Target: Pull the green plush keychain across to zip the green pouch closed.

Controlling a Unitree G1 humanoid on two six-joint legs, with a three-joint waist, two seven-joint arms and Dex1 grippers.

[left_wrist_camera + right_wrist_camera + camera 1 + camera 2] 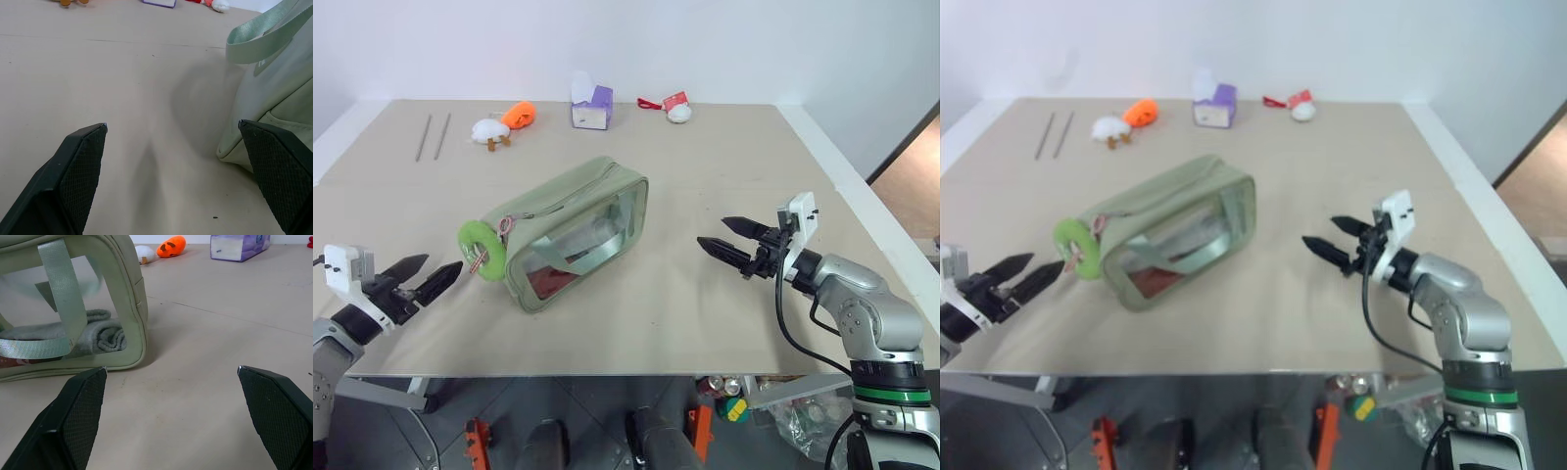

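Left eye view suggests the left pincer [438, 279], fingers apart, should close squarely on the green plush keychain [481, 251], while the right pincer [728, 243], also apart, steadies the green pouch [578, 231].

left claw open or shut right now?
Open. The left claw shows its two black fingers spread apart, nothing between them, just short of the green plush keychain.

Lab-like test room: bare beige table [705, 323], plain white wall [705, 39], scattered small props
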